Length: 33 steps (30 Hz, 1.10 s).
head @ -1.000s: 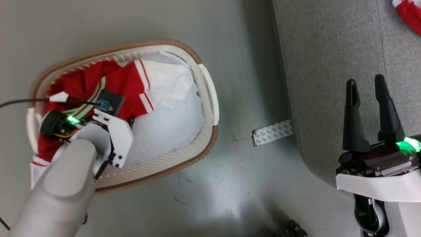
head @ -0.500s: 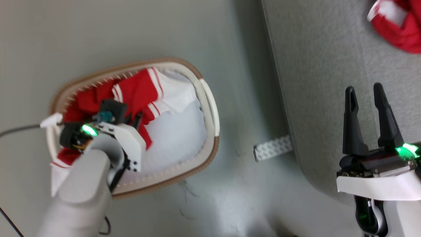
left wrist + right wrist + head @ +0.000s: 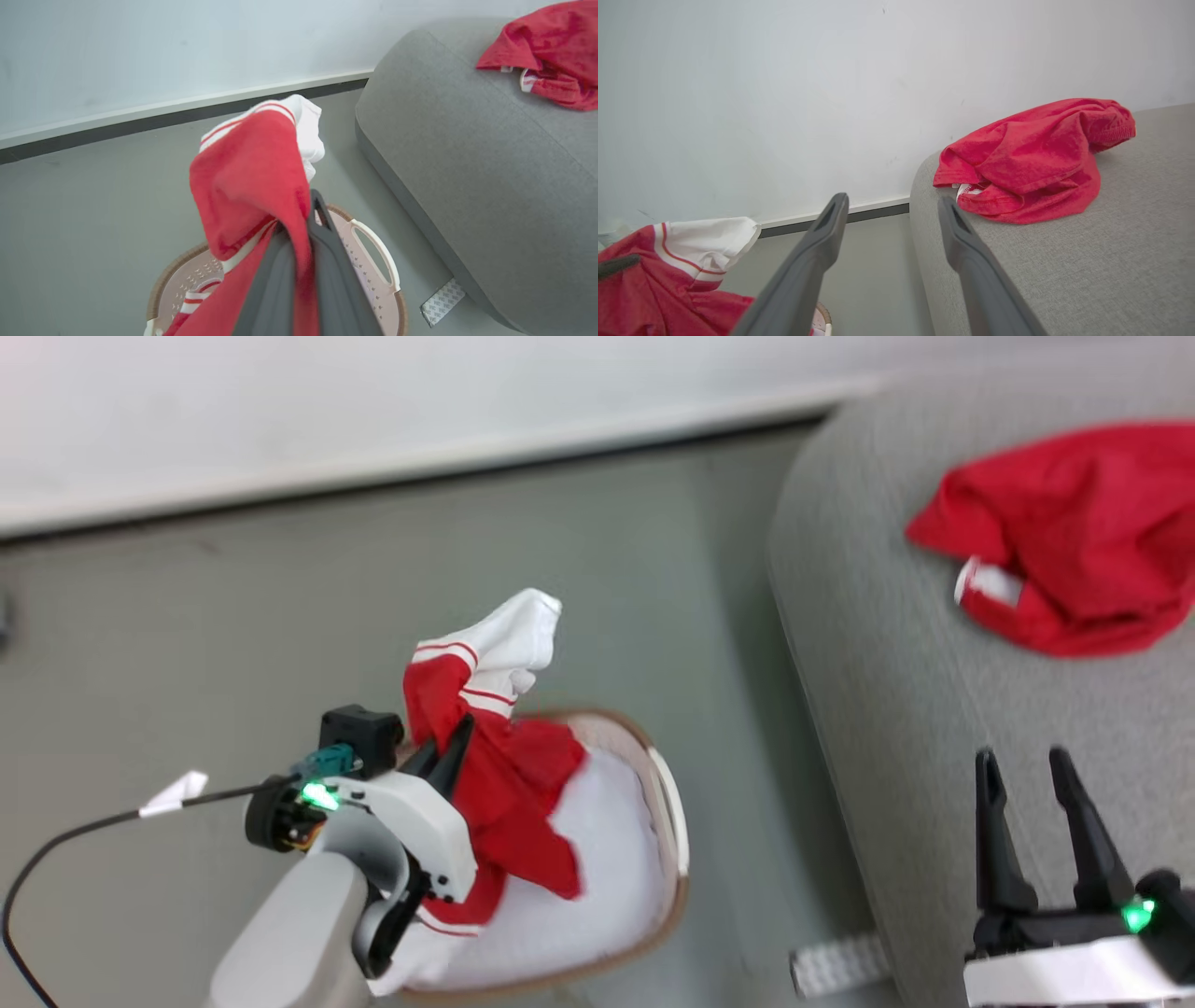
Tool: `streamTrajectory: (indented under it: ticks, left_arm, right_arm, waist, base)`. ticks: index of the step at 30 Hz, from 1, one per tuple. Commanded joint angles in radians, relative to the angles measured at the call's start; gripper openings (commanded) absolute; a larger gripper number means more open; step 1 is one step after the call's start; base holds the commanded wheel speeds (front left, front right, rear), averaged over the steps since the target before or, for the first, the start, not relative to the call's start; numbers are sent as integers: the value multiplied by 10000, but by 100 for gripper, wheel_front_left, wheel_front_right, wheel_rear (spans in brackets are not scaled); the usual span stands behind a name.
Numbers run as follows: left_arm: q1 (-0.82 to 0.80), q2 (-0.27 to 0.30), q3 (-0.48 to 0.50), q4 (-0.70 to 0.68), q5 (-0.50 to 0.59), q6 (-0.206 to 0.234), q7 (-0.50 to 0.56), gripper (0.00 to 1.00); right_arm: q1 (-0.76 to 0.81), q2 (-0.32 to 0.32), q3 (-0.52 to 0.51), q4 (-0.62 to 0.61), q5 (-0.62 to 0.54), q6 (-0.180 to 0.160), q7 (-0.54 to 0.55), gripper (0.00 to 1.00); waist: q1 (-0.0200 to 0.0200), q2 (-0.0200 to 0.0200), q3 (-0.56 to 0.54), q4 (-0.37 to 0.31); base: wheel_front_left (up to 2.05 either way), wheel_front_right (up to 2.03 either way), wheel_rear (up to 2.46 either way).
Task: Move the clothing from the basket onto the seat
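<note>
My left gripper (image 3: pixel 446 749) is shut on the red-and-white striped garment (image 3: pixel 490 747) and holds it up above the basket (image 3: pixel 670 821). Its lower end still hangs into the basket. In the left wrist view the cloth (image 3: pixel 252 177) drapes over the shut fingers (image 3: pixel 327 261). The plain red garment (image 3: pixel 1074 541) lies crumpled on the grey seat (image 3: pixel 887 709). My right gripper (image 3: pixel 1022 761) stands open and holds nothing at the seat's near edge. The right wrist view has that gripper (image 3: pixel 892 200), the red garment (image 3: pixel 1031 163) on the seat (image 3: pixel 1111 261), and the striped garment (image 3: pixel 668 270) at lower left.
A pale white pad (image 3: pixel 607 896) lines the basket. A patterned strip of tape (image 3: pixel 836 966) lies on the grey floor by the seat's base. A black cable (image 3: pixel 56 840) trails left of my left wrist. A white wall with a dark baseboard (image 3: pixel 187 114) runs behind.
My left gripper has shut on the striped garment and risen with it out of the basket. The head camera has tilted up, shifting the whole picture. My right gripper stays open.
</note>
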Motion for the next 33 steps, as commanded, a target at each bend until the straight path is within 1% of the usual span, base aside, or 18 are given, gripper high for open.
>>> streamTrajectory:
  ticks: [1,6,9,10,15,20,24,27,31,33]
  left_arm:
    - [394,-40,55,-436,-146,126,109,0]
    - [937,-69,128,-2079,-403,542,598,0]
    - [1227,-197,94,-3092,-520,732,932,0]
    - [1246,-206,85,-3816,-585,850,1196,0]
    - [1221,-217,54,-5238,-669,1119,1752,0]
    - [1268,-62,119,-6169,-677,1351,2155,0]
    - [1399,13,132,-6740,-749,1455,2390,0]
    - [1477,1,65,-7065,-820,1464,2498,0]
    - [1534,-39,-63,-7274,-837,1494,2628,0]
    - [1532,-55,-114,-7325,-823,1502,2645,0]
  right_arm:
    - [332,-35,-84,116,-175,-22,-1,100]
    - [874,-35,-76,323,-198,-22,-1,100]
    - [1193,-35,-13,435,-145,-22,-1,100]
    - [1253,-34,46,441,-113,-22,-1,100]
    - [1304,-35,322,441,-114,-22,-1,100]
    - [1309,-34,755,301,-291,-22,-1,100]
    - [1264,-29,1435,-195,-518,-22,-1,100]
    - [1241,-64,2398,-341,-878,-22,2,100]
    - [796,-801,3655,-315,-919,-22,2,100]
    - [447,-1131,4102,-281,-890,-22,2,100]
  waist:
    - [3,0,-1933,893]
    - [3,0,-2871,1180]
    - [3,0,-3383,1321]
    - [3,0,-3547,1367]
    - [3,0,-3866,1388]
    - [3,0,-4056,1299]
    - [3,0,-4130,1280]
    - [3,0,-4163,1305]
    - [3,0,-4186,1343]
    - [3,0,-4182,1355]
  base:
    - [0,0,0]
    - [0,0,0]
    - [0,0,0]
    - [0,0,0]
    - [0,0,0]
    - [0,0,0]
    - [0,0,0]
    - [0,0,0]
    - [0,0,0]
    - [0,0,0]
